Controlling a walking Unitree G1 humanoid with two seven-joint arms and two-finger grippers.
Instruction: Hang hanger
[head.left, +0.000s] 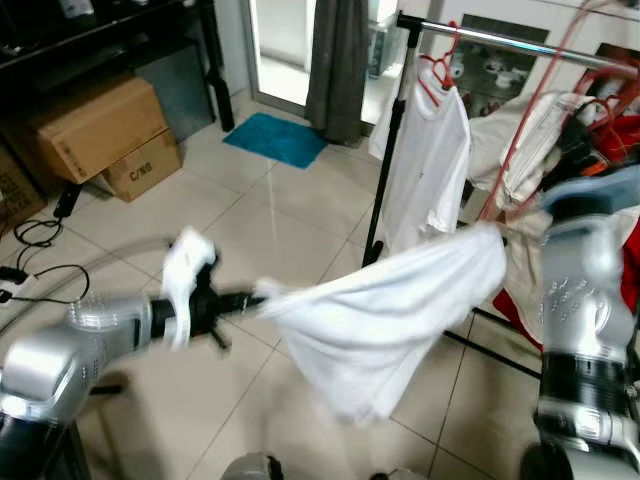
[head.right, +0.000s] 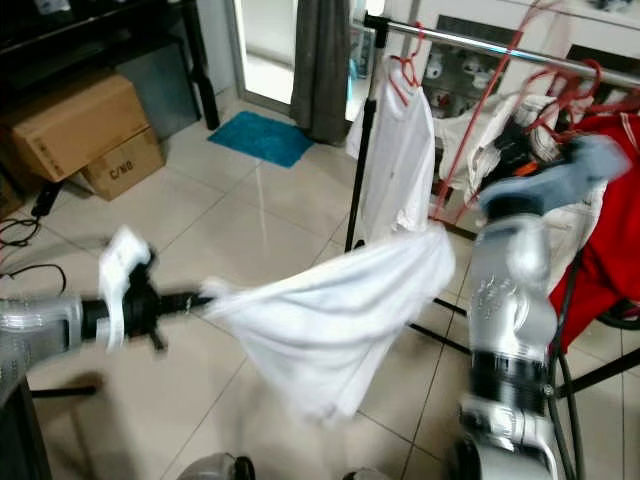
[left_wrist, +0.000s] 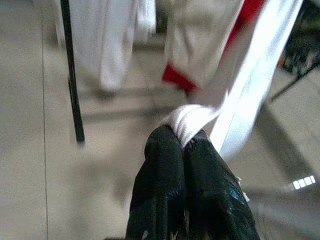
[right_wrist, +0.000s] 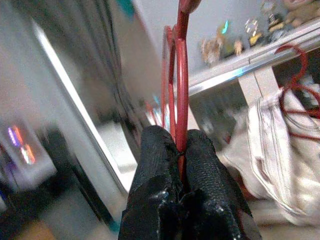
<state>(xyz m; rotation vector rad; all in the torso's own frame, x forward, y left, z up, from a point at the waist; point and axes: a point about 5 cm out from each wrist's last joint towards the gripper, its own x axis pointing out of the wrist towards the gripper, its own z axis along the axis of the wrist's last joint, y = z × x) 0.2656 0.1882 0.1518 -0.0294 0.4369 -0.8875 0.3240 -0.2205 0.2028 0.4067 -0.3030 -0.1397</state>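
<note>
Left pincer (left_wrist: 189, 142): black fingers pressed together on a bunched corner of the white T-shirt (head.left: 385, 310), arm held out low over the tiled floor (head.left: 250, 220). Right pincer (right_wrist: 179, 150): fingers clamped on the thin red hanger (right_wrist: 181, 75), raised beside the chrome rail (head.left: 520, 42) of the clothes rack (head.left: 388, 160). The hanger is red wire, narrow, its hook rising above the fingers; the rail lies behind it and the hook is not yet over it. The shirt sags as a loose sling between the two arms, well below the rail, and whether it sits properly on the hanger's shoulders cannot be told. Risks, as judged: with the left pincer anchoring the cloth, raising the hanger could pull the shirt off or tilt the hook away from the rail; the thin wire could twist in the grip; the hook could snag the other red hangers (head.right: 560, 85) and garments crowding the rail. A white shirt (head.left: 425, 165) already hangs nearby.
</note>
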